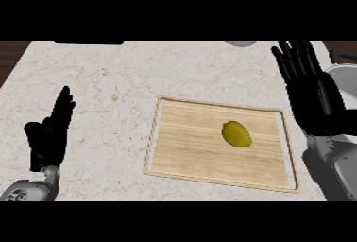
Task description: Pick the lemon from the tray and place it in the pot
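Note:
A yellow-green lemon (237, 133) lies on the right half of a light wooden tray (188, 151) in the middle of the counter. My right hand (314, 90) is raised to the right of the tray, fingers straight and spread, pointing away from me; it holds nothing. Behind that hand, at the right edge, shows part of a grey pot (343, 75), mostly hidden. My left hand (50, 132) rests open at the lower left, fingers up, well clear of the tray.
The pale speckled counter (105, 80) stretches left and behind the tray. A dark object (89, 42) and a grey rounded thing (241, 43) sit at the far edge. Dark wood floor shows past the counter's left edge.

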You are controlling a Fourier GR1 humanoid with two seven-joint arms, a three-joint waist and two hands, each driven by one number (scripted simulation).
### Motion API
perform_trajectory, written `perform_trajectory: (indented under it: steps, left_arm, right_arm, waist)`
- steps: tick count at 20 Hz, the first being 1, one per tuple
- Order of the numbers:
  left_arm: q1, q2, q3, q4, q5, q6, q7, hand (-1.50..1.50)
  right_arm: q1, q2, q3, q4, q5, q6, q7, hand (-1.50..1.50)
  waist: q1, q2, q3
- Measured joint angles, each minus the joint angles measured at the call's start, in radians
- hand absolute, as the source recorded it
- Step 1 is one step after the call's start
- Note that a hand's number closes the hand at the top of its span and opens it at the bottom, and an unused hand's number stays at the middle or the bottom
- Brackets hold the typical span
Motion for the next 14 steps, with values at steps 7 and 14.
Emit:
perform_trajectory:
  steps: [7,14]
  left_arm:
    - [-0.095,-0.048,-0.014,-0.060,0.041,-0.042,-0.063,0.00]
    - [-0.173,-0.085,-0.006,-0.088,0.102,-0.086,-0.093,0.00]
  right_arm:
    - [-0.178,-0.044,0.105,0.001,-0.088,0.378,-0.026,1.50]
    - [-0.270,-0.194,0.136,0.126,0.005,0.756,-0.264,-1.50]
  waist:
    - [0.096,0.023,0.028]
    - [0.116,0.059,0.040]
